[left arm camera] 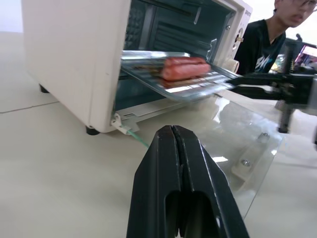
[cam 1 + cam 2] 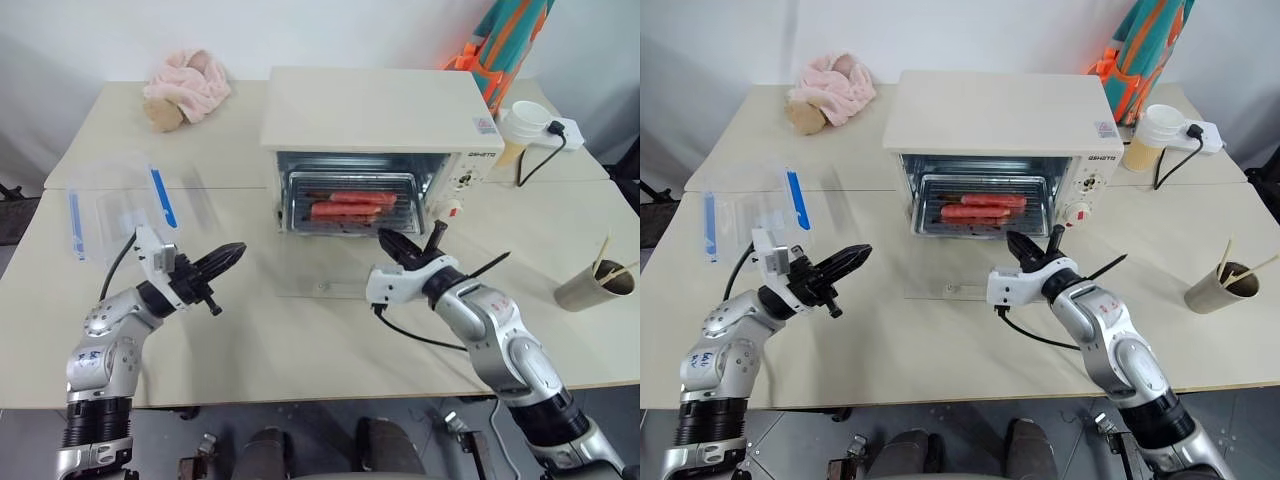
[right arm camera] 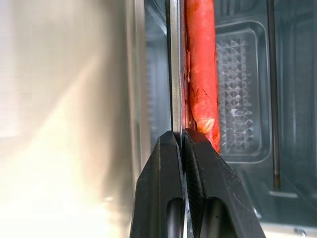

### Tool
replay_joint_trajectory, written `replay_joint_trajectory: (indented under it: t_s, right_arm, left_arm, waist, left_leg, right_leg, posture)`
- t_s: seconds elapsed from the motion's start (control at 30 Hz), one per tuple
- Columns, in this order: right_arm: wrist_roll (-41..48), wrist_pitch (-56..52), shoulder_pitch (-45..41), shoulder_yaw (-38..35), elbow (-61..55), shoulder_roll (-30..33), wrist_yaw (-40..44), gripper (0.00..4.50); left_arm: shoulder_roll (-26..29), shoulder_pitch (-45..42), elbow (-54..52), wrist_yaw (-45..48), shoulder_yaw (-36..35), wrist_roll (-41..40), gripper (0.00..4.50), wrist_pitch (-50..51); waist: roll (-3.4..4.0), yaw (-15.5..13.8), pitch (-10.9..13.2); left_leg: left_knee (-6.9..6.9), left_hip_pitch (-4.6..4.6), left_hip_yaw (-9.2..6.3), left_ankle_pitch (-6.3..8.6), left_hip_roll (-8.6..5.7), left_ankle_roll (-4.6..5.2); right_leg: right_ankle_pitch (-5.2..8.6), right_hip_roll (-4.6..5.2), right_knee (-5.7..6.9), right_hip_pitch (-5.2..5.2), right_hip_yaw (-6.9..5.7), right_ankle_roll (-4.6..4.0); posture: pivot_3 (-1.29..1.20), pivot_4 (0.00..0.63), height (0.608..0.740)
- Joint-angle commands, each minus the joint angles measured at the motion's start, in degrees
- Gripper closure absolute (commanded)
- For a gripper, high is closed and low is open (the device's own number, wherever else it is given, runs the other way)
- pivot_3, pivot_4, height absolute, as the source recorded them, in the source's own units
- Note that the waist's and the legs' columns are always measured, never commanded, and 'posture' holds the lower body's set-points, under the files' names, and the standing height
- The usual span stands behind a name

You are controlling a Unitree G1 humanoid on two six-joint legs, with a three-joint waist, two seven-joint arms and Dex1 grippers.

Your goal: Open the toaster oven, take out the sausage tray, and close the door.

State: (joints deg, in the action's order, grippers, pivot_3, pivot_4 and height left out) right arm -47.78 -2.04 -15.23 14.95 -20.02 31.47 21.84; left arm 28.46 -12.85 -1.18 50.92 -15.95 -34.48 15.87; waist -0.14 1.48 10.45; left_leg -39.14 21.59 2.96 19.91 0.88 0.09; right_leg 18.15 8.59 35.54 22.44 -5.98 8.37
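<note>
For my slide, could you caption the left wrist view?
Shut left claw faces sausage tray sliding from open toaster oven.

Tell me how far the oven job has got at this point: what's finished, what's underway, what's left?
Done: the door of the toaster oven lies folded down flat on the table. Underway: the right claw is shut on the front edge of the sausage tray, which juts partway out of the opening with the sausages on it. The left claw is shut and holds nothing. Left: draw the tray fully out, set it down, close the door.
</note>
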Motion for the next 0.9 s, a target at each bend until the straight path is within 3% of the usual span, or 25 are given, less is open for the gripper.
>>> replay_joint_trajectory:
  t_s: [0.03, 0.47, 0.6, 0.7, 0.9]
  right_arm:
    - [0.44, 1.38, 3.52, -3.98, -5.96, 1.57, -1.2, 4.48]
    - [-0.17, 6.72, 15.68, -9.49, -10.4, 4.21, -2.78, 4.48]
    - [0.24, 7.79, 16.65, -10.19, -12.08, 4.77, -1.29, 4.48]
    - [1.06, 8.72, 17.21, -10.88, -13.35, 5.76, 0.35, 4.5]
    - [2.52, 10.9, 18.54, -10.43, -15.11, 6.6, 2.83, 4.5]
  left_arm:
    - [1.65, 1.59, -1.08, 1.0, -1.97, -1.14, 4.5, -0.14]
    - [5.46, 5.95, -3.97, 2.69, -3.85, -3.71, 4.5, 4.76]
    - [7.56, 7.61, -5.59, 3.44, -5.05, -7.99, 4.5, 11.66]
    - [12.14, 7.85, -5.89, 3.25, -6.37, -17.92, 3.93, 27.61]
    - [16.3, -0.36, -2.65, -6.58, -6.65, -33.9, 2.14, 53.74]
  waist:
    - [-0.01, -0.3, 0.0]
    - [-0.02, -1.36, -0.01]
    - [-0.02, -1.35, -0.01]
    - [-0.02, -1.31, -0.01]
    - [-0.03, -1.54, 0.0]
  left_leg:
    - [-0.01, 0.0, -0.01, 0.0, -0.01, 0.0]
    - [-0.06, -0.1, 0.03, -0.02, 0.0, -0.01]
    - [-0.06, -0.12, 0.01, -0.02, 0.01, -0.01]
    - [-0.06, -0.13, -0.08, -0.02, 0.01, -0.01]
    - [-0.07, -0.2, -0.48, -0.02, 0.0, -0.01]
  right_leg:
    - [0.0, 0.0, 0.0, -0.02, -0.01, 0.0]
    - [0.0, 0.0, 0.0, -0.09, 0.06, 0.0]
    - [0.0, 0.0, 0.02, -0.09, 0.07, 0.0]
    - [0.0, 0.0, 0.04, -0.09, 0.09, -0.01]
    - [0.0, 0.01, 0.08, -0.15, 0.12, -0.01]
  posture:
    - [0.0, 0.15, 0.74]
    - [0.0, 0.15, 0.74]
    - [0.0, 0.15, 0.74]
    - [0.0, 0.15, 0.74]
    - [0.0, 0.15, 0.74]
